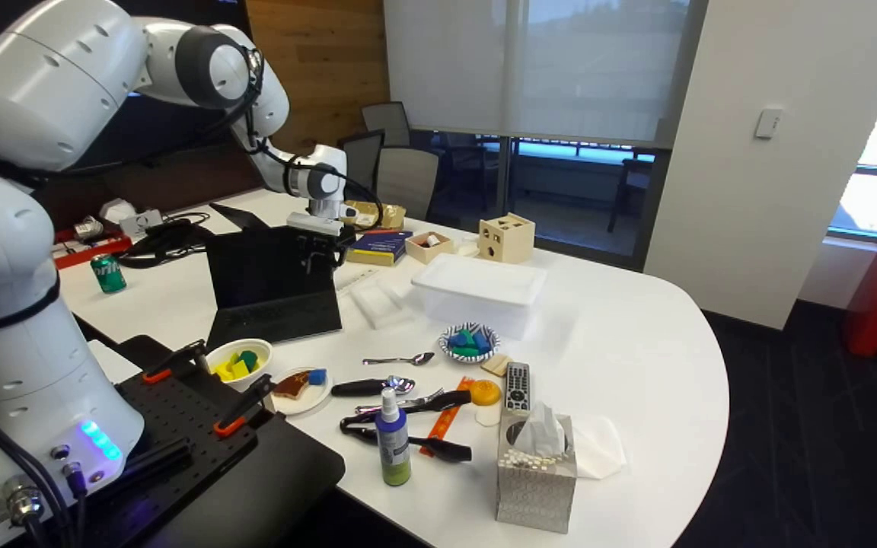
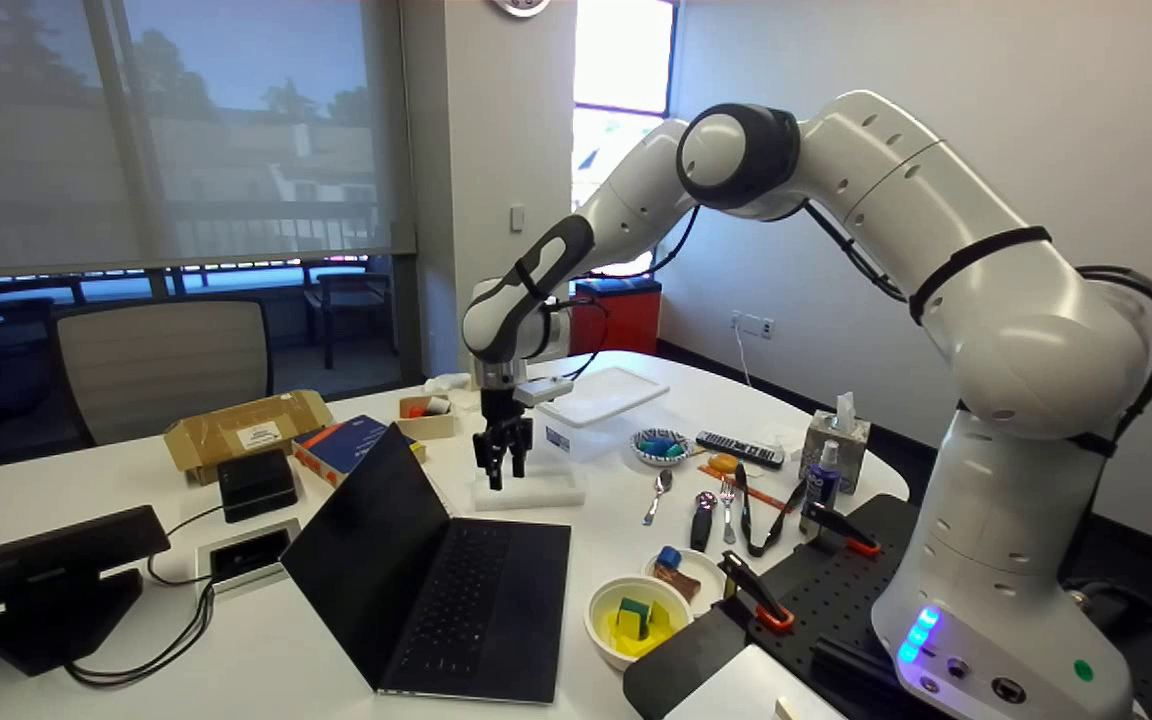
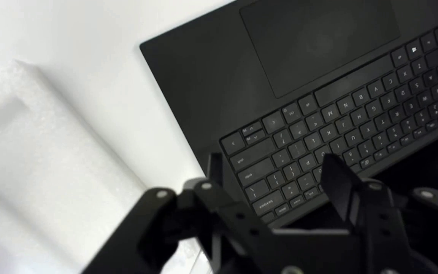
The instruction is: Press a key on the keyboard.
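Wrist view shows the tool at lower center, parted and empty, the laptop keyboard beyond at center right; pressing this wide could strike several keys.

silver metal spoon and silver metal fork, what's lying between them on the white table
A black-handled utensil with a metal head lies between the silver metal spoon and the silver metal fork; this shows in both exterior views.

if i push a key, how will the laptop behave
The laptop probably won't tip: its broad base lies flat on the table. The keys, separate caps, likely give slightly. The raised screen might wobble, since it joins the base along one edge.
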### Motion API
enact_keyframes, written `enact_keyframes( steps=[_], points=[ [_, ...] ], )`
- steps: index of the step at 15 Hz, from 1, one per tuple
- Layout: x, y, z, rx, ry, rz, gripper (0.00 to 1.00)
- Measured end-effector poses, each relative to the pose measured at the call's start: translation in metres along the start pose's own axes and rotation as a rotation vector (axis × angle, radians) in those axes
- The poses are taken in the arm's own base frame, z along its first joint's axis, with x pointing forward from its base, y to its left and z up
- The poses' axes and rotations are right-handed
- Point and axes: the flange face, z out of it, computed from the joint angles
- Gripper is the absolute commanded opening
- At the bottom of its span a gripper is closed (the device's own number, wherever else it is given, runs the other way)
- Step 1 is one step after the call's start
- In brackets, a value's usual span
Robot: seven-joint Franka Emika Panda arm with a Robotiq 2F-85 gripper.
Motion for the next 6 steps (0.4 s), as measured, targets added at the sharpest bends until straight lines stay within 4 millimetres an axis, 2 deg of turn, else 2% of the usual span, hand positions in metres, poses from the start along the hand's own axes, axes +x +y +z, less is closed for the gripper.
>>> enact_keyframes(
  steps=[6],
  points=[
    [-0.028,0.0,-0.028,-0.006,0.047,0.03,1.0]
  ],
)
